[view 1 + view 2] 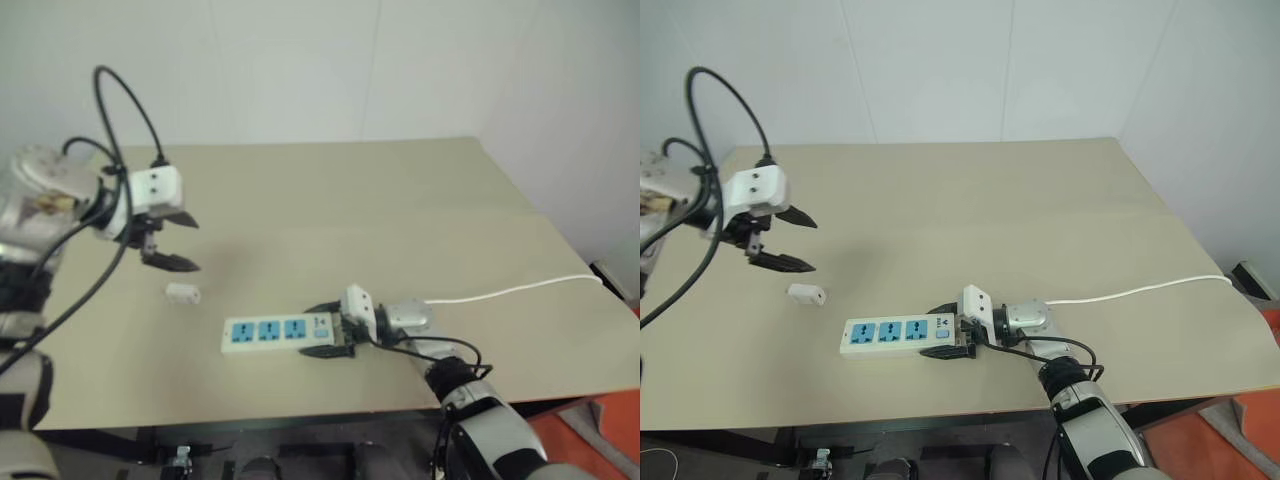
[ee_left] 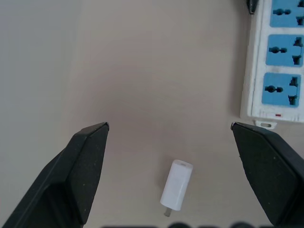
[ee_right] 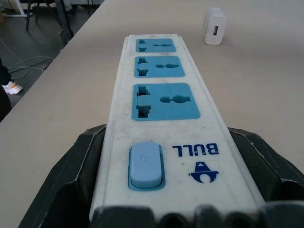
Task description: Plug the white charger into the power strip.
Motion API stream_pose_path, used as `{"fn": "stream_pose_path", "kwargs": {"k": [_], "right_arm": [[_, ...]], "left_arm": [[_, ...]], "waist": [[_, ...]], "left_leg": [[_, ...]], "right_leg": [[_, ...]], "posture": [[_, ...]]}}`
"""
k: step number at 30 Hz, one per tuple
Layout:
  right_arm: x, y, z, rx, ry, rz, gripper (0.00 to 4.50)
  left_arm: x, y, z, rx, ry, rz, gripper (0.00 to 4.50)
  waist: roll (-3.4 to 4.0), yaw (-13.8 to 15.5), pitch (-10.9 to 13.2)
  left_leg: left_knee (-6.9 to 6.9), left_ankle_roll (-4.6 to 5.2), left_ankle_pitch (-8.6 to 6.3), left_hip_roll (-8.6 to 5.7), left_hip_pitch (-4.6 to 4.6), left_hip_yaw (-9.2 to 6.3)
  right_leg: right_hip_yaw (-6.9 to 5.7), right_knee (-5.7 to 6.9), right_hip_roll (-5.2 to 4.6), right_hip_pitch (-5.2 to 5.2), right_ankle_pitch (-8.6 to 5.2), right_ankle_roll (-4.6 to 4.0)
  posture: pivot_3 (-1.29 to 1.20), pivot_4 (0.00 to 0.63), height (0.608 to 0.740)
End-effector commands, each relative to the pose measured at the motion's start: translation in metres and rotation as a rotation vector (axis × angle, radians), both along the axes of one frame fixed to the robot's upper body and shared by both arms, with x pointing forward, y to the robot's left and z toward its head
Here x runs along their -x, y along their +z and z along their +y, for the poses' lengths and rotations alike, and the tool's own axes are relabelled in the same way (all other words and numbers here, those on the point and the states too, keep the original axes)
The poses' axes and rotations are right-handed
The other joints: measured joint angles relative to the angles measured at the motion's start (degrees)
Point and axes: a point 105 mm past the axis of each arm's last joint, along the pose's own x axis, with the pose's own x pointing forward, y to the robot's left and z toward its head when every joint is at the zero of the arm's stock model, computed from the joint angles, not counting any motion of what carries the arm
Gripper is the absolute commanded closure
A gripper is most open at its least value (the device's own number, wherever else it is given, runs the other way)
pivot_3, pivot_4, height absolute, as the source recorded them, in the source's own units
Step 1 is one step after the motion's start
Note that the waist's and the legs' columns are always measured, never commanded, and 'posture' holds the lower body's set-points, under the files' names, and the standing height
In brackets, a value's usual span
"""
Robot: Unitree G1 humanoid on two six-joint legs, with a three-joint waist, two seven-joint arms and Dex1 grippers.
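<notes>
1. Your white charger (image 2: 176, 185) lies flat on the counter (image 1: 400, 220), between and below the spread left fingers (image 2: 85, 161), untouched.
2. Small white block, prongs showing at one end.
3. Right fingers (image 3: 71, 175) clamp the power strip (image 1: 278, 333) at its switch end; the left gripper (image 1: 168, 240) hovers, angled down.

The long white plastic power strip with three blue socket faces (image 3: 161, 104) looks smooth with a slight sheen, its casing faintly scuffed and grimy around the pale blue switch. The small white plastic charger block (image 2: 176, 185) is smooth and satiny. Both lie on a beige matt tabletop (image 1: 400, 200), and the black gripper fingers (image 2: 85, 161) look like dull, matt plastic.
</notes>
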Motion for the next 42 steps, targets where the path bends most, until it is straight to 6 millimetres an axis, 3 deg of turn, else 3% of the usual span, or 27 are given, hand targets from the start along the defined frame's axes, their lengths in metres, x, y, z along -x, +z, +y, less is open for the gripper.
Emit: {"fn": "stream_pose_path", "kwargs": {"k": [1,8,17,26,42], "right_arm": [[0.003,0.001,0.001,0.006,0.016,-0.024,1.07],[0.004,-0.001,-0.005,0.024,0.011,-0.016,1.07],[0.002,0.002,-0.004,0.02,0.002,-0.02,1.07],[0.003,0.003,-0.002,0.009,0.001,-0.018,1.07],[0.006,0.003,-0.003,0.004,-0.009,-0.012,1.07]], "left_arm": [[-0.004,-0.002,0.012,-0.115,0.016,0.04,0.0],[-0.005,-0.034,0.027,-0.333,-0.017,0.179,0.0],[-0.005,-0.059,0.019,-0.38,-0.069,0.257,0.0],[-0.014,-0.077,0.022,-0.495,-0.056,0.23,0.0],[-0.019,-0.098,0.016,-0.499,-0.019,0.244,0.0]], "waist": [[0.0,-0.43,0.0],[-0.01,-0.36,0.01],[-0.02,0.31,0.02],[-0.02,0.34,0.02],[-0.02,0.32,0.02]], "left_leg": [[-0.01,0.0,0.0,0.0,-0.01,0.0],[0.01,0.0,0.0,-0.09,-0.09,-0.01],[0.04,0.0,0.0,-0.08,-0.1,-0.01],[0.06,0.0,0.0,-0.09,-0.09,-0.01],[0.08,0.0,0.0,-0.09,-0.09,-0.01]], "right_leg": [[-0.01,0.03,0.0,-0.01,0.0,0.0],[-0.01,0.07,-0.1,-0.08,-0.02,0.03],[-0.01,0.13,-0.1,-0.1,-0.03,0.06],[-0.01,0.19,-0.11,-0.1,-0.03,0.06],[-0.01,0.23,-0.11,-0.1,-0.03,0.06]], "posture": [[0.0,0.15,0.74],[0.0,0.15,0.74],[0.0,0.15,0.74],[0.0,0.15,0.74],[0.0,0.15,0.74]]}}
